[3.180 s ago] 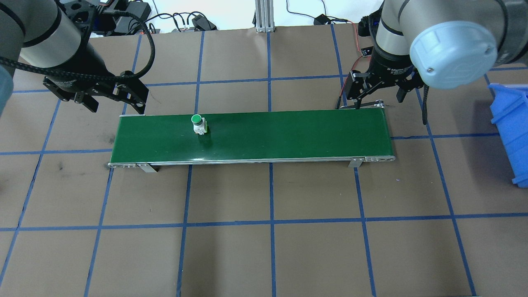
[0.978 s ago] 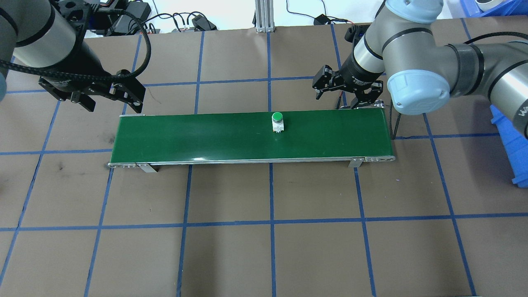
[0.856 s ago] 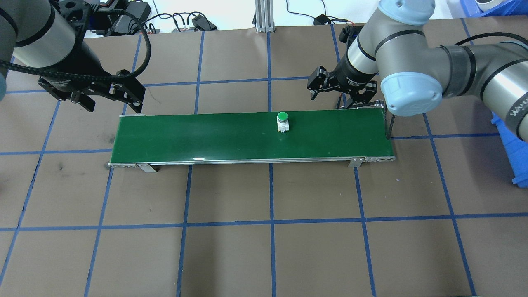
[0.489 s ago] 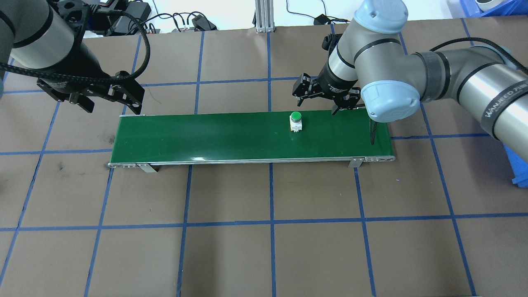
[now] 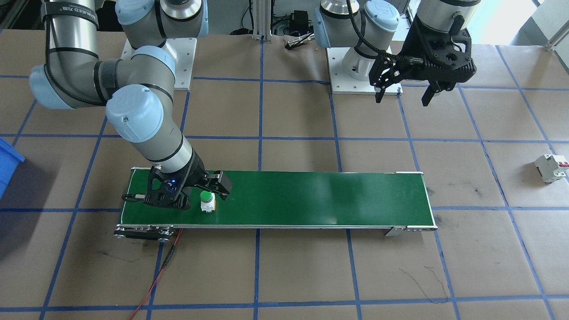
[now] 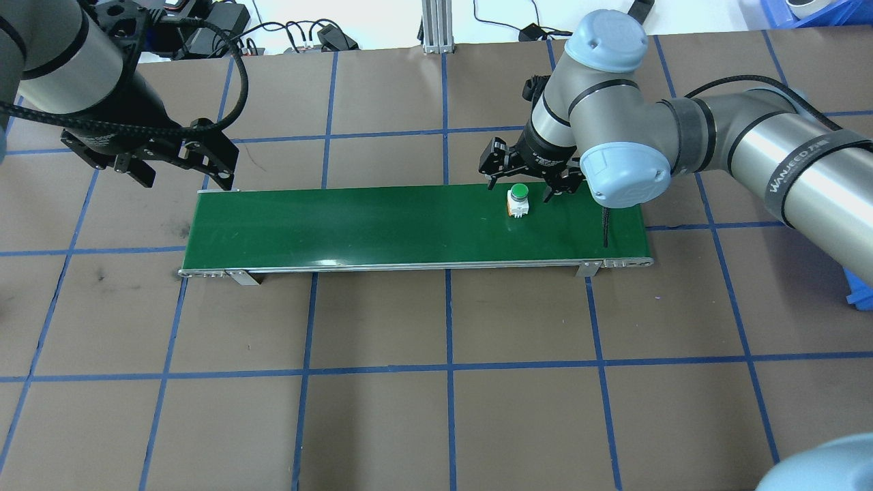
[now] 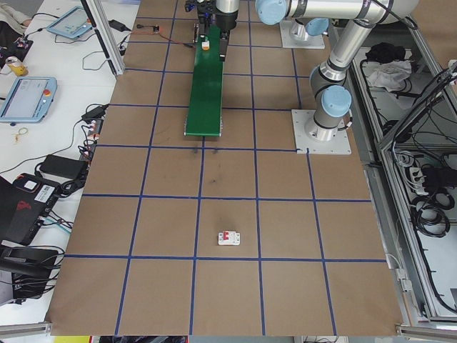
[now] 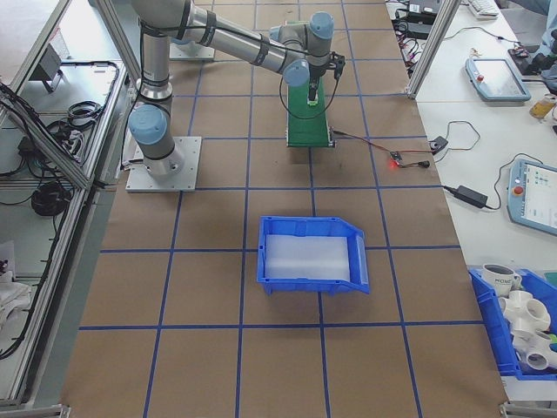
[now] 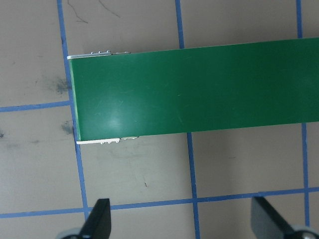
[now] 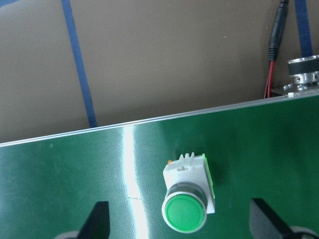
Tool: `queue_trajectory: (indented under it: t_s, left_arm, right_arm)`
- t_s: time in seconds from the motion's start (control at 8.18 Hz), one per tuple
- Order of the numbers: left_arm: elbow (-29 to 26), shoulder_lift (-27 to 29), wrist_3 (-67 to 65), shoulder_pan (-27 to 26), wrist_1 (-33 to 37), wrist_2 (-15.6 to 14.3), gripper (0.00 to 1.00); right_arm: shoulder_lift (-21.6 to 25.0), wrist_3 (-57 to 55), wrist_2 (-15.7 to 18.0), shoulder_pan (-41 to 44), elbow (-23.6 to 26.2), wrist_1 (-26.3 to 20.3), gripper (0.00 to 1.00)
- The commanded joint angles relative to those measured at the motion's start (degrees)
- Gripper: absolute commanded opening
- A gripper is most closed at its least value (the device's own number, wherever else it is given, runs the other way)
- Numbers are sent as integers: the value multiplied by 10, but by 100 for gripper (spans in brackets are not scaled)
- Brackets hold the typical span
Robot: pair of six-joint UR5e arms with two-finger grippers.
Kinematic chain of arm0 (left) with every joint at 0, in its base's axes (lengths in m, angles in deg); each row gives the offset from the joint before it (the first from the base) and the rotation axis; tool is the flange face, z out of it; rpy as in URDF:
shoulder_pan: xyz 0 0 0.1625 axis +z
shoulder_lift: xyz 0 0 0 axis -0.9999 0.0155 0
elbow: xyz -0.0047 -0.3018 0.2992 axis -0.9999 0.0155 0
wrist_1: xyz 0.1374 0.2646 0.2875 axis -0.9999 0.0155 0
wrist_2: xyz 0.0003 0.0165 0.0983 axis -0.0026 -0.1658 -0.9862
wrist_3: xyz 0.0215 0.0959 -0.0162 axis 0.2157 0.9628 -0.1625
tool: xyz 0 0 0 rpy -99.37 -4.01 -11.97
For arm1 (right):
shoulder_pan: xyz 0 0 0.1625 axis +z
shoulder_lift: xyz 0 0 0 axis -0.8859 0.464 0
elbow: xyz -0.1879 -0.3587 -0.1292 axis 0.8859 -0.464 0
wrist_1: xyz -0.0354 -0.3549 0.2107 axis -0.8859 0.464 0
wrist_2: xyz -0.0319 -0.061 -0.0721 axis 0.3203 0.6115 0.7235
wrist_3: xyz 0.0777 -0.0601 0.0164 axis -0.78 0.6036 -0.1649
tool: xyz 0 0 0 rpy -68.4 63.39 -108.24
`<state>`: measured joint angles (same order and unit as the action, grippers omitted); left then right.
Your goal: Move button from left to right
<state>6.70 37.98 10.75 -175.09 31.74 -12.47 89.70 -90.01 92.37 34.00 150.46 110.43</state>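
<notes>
Green-capped button (image 6: 519, 200) stands upright on the conveyor belt (image 6: 382, 225) near its right end, between the wide-spread fingers of the right pincer (image 6: 524, 189), untouched; left pincer (image 6: 183, 169) hangs wide past the belt's left end.

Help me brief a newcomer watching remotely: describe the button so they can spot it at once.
Find the long green conveyor belt in the middle of the brown table. Near its right end, under the open right gripper, stands the button. It is the only thing on the belt: a round green cap on a small white blocky body.
</notes>
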Motion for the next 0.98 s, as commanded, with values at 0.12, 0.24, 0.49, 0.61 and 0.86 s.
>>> queue_trajectory:
  t_s: [0.12, 0.24, 0.49, 0.61, 0.86]
  left_arm:
    - [-1, 4, 1, 0, 6, -2, 100]
    - [5, 7, 10, 1, 17, -3, 100]
    - [8, -11, 10, 1, 34, -5, 100]
    - [8, -10, 10, 4, 36, -5, 100]
    - [13, -1, 10, 4, 46, -38, 100]
  right_arm:
    - [-20, 31, 79, 0, 4, -6, 100]
    - [-20, 31, 103, 0, 4, -6, 84]
    - [-20, 79, 139, 0, 3, -8, 33]
    - [-20, 114, 167, -4, 2, -13, 11]
    - [-16, 161, 173, -31, -2, -13, 0]
